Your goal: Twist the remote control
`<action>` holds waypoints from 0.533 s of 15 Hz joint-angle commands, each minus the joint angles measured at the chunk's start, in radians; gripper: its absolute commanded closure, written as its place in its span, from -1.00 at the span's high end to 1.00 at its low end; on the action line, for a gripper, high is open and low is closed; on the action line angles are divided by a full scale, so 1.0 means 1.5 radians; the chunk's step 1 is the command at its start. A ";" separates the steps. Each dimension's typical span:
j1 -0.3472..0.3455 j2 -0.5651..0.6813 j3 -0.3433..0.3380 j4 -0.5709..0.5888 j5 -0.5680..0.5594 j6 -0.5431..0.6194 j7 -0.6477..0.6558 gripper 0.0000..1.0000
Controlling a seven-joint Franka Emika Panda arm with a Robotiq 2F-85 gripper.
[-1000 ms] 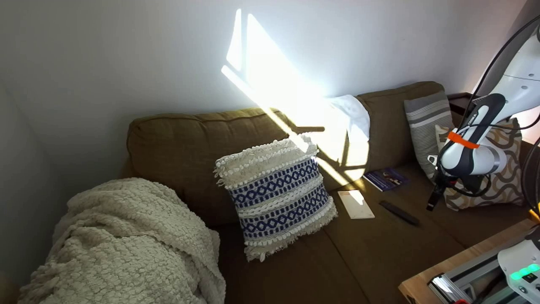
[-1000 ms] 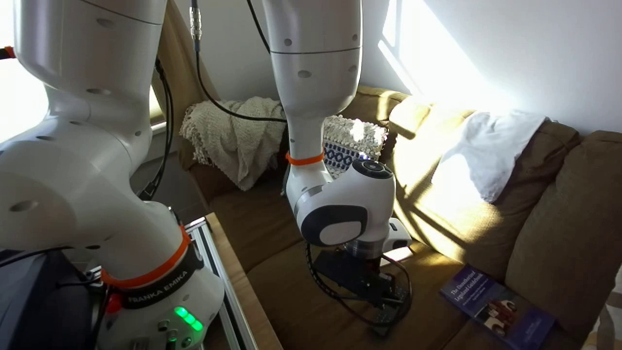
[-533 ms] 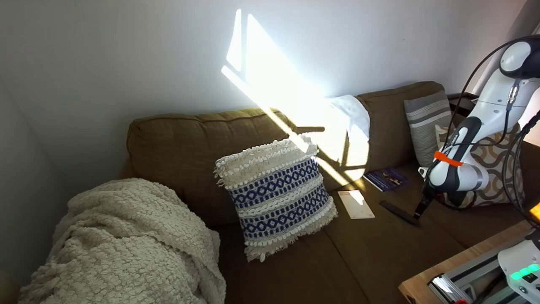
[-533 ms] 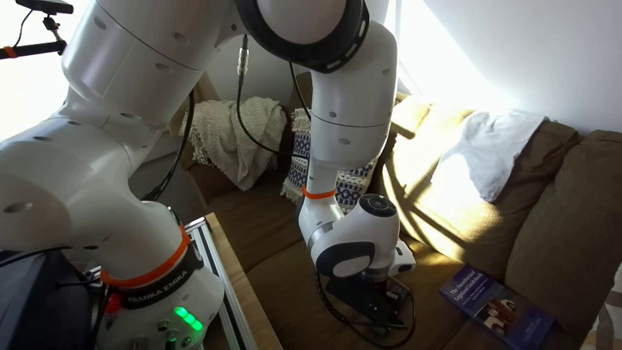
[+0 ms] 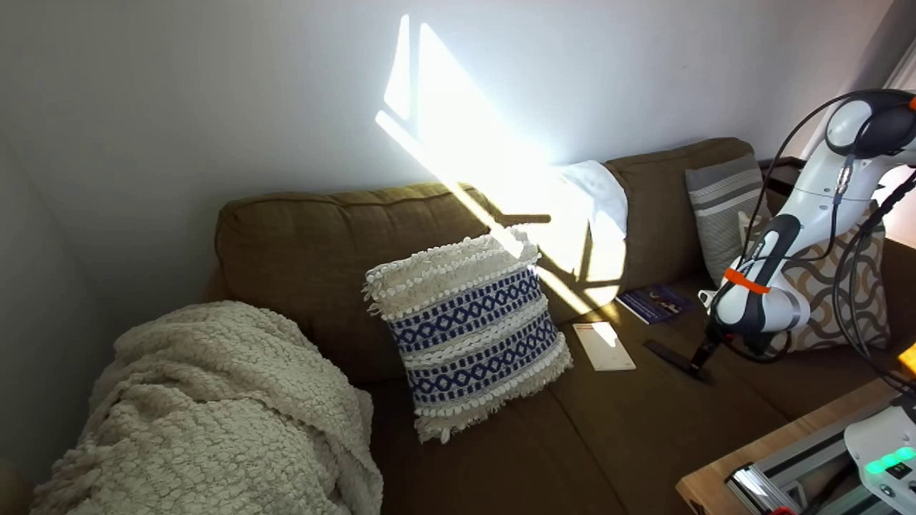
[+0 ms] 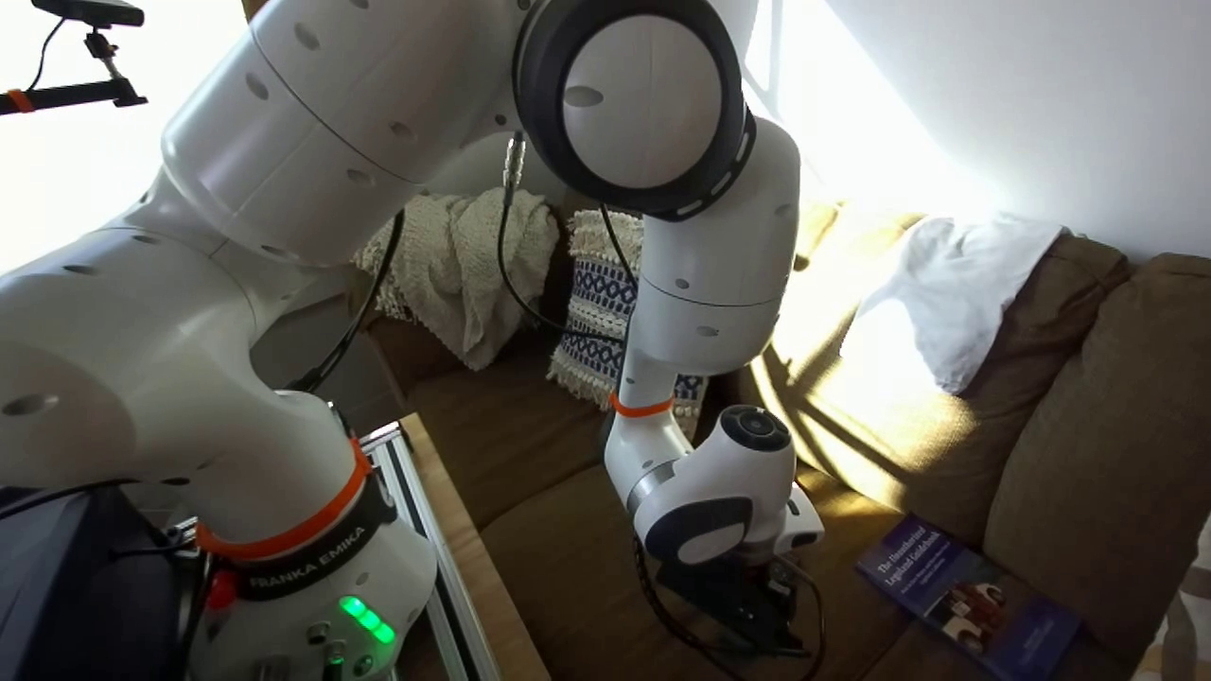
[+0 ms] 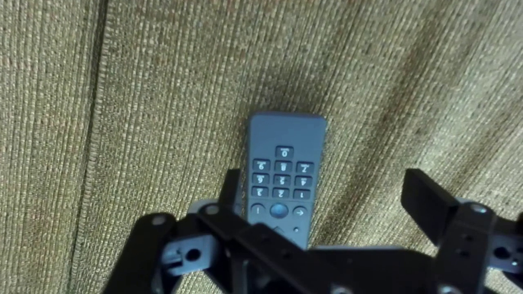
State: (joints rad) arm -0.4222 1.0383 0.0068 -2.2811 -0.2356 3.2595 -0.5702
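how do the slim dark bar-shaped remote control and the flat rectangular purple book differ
The remote control is long and narrow; the purple book is broader. The remote control carries numbered buttons; the book shows a printed title and picture. The open black two-fingered gripper is over the remote control, while the book lies apart from it. Both lie flat on the brown fabric sofa.
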 commanded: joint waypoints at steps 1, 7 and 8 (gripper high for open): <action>0.000 -0.001 -0.005 0.003 -0.034 -0.002 0.031 1.00; -0.049 0.041 0.031 0.059 -0.067 -0.009 0.018 1.00; -0.052 0.048 0.035 0.071 -0.067 -0.017 0.021 1.00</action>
State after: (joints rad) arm -0.4471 1.0569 0.0293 -2.2432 -0.2867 3.2582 -0.5593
